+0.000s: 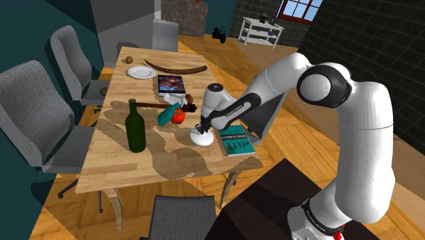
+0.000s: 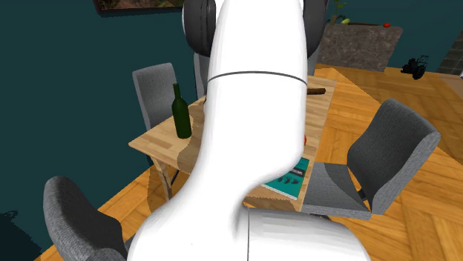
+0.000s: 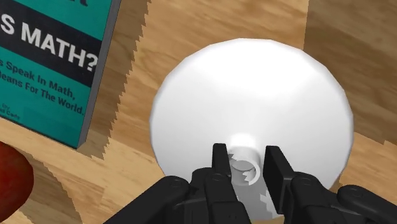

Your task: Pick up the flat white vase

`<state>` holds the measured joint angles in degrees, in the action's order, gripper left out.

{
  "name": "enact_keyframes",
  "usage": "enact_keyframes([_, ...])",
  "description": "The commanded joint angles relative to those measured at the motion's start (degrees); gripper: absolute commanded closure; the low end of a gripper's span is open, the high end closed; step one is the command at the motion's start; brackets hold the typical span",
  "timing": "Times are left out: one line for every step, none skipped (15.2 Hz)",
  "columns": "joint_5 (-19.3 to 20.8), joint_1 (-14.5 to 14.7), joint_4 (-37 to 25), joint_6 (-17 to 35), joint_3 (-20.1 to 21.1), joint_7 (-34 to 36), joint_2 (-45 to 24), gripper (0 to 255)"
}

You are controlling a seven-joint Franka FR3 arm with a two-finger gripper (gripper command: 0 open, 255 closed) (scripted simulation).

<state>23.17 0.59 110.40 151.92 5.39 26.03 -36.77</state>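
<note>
Wooden tabletop (image 1: 109, 158), dining room. Arm (image 1: 347, 129) bent over stand-side edge, gripper (image 1: 201, 129) pointing down. Fingers (image 3: 220, 167) pinching vase (image 3: 254, 95) neck; vase directly beneath, beside book (image 1: 238, 140).

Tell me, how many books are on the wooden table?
2. A teal book lies beside the flat white vase; a dark-covered book lies farther along, near the round white plate. The white arm may hide more.

You are looking at teal walls (image 1: 27, 20) rising upper left, grey chairs (image 1: 30, 109) flanking a wooden table (image 1: 116, 167), and a window (image 1: 300, 7) glowing upper right.
</note>
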Motion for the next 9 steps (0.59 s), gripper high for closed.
enact_keyframes([-0.4,-0.2,0.3,-1.0,0.4,-0.4,1.3,255])
enact_keyframes([-0.6,-0.4,0.5,-1.5,0.6,-0.6,1.9,255])
enact_keyframes([-0.8,-0.5,0.6,-1.9,0.8,-0.8,2.6,255])
enact_keyframes([-1.0,-0.7,0.8,-2.4,1.0,-1.1,3.2,255])
enact_keyframes([-1.3,-0.8,0.9,-2.9,1.2,-1.3,3.8,255])
enact_keyframes([-1.5,-0.9,1.0,-3.4,1.4,-1.5,4.4,255])
enact_keyframes([-1.7,-1.1,1.1,-3.9,1.6,-1.7,5.1,255])
enact_keyframes([-1.8,-1.1,1.2,-4.0,1.6,-1.8,5.2,255])
enact_keyframes([-1.8,-1.1,1.2,-4.0,1.6,-1.8,5.2,255])
